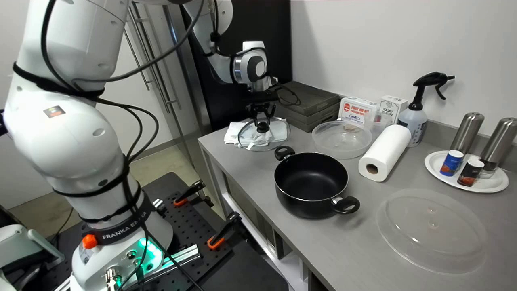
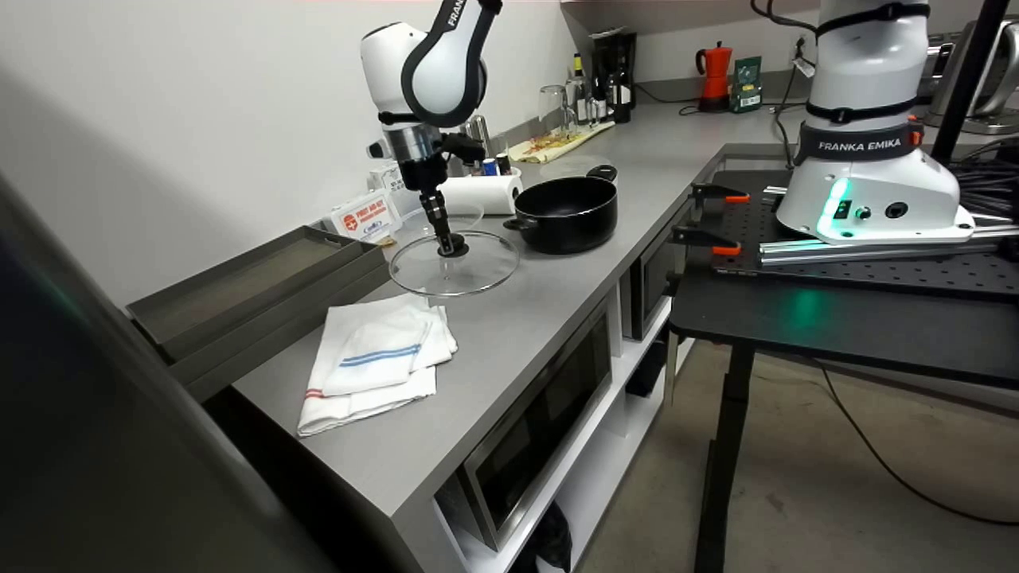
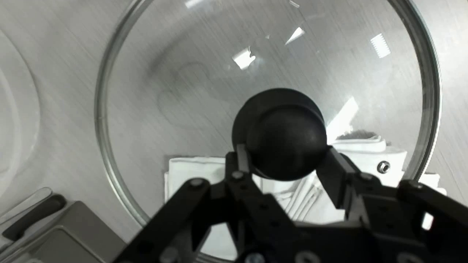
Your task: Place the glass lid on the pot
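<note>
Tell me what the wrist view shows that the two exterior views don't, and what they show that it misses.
Only the wrist view: a small round metallic spot against the white cloth, too small to name, and a close-up from above of the gripper holding the dark knob of the glass lid.

Only the exterior views: both show the black pot, the paper towel roll and the robot's base.

All three share: the glass lid, its dark knob, the gripper and the white cloth.

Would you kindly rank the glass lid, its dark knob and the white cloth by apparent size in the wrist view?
1. Glass lid, cropped at top
2. White cloth, partly hidden by the gripper
3. Dark knob
The cloth lies farthest away.
</note>
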Controlling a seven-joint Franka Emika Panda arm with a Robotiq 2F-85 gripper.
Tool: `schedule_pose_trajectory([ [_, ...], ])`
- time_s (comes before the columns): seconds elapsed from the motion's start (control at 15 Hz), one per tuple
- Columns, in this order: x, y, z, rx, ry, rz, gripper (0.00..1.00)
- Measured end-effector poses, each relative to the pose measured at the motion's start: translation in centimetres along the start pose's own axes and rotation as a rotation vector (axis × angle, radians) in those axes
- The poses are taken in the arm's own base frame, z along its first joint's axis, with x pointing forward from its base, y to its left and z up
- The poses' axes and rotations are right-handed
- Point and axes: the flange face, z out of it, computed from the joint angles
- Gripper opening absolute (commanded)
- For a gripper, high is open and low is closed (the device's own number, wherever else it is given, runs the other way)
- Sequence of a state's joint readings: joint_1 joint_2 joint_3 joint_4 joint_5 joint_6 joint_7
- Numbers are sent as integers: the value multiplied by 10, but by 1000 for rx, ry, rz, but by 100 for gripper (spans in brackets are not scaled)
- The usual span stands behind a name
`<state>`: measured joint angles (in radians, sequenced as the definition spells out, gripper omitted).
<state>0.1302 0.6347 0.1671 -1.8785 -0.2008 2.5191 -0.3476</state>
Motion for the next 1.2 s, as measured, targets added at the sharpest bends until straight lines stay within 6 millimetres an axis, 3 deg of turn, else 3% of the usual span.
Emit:
schedule_pose_trajectory([
  [0.53,0,13,-39,-52,25,51,23],
  [0.87,-13,36,-59,-76,17,130,23],
  [1.2,-34,61,-67,-76,-2,214,23],
])
